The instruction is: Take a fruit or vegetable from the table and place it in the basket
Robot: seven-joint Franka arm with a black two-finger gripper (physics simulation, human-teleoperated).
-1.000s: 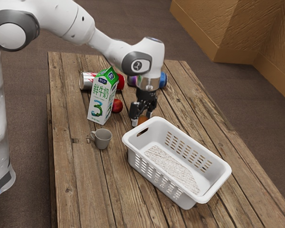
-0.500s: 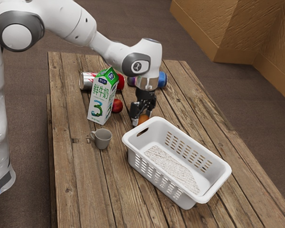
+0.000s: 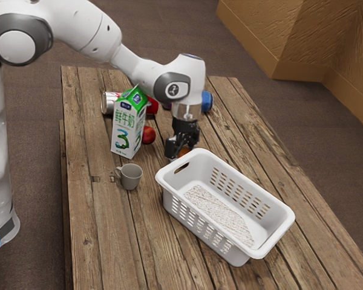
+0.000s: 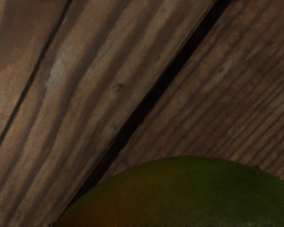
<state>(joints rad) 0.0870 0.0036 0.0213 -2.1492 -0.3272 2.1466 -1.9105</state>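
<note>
Beside a white basket [image 3: 284, 217], a gripper [image 3: 179, 151], its grip impossible to tell, partly hides a fruit [image 4: 189, 194]; a milk carton [image 3: 129, 124] reads “鲜牛奶” and “3.”

See brown wooden table [image 3: 103, 241] bearing white plastic basket [image 3: 202, 214], grey mug [image 3: 131, 177], green-and-white carton [image 3: 126, 130], round red apple [image 3: 148, 135], silver-and-red can [image 3: 109, 103], blue can [image 3: 207, 101].

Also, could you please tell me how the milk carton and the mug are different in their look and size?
The milk carton is tall, while the mug is short. The carton is boxy with a peaked top; the mug is round with an open top. The carton is white and green with printed characters, but the mug is plain grey. Both are on the wooden table.
</note>
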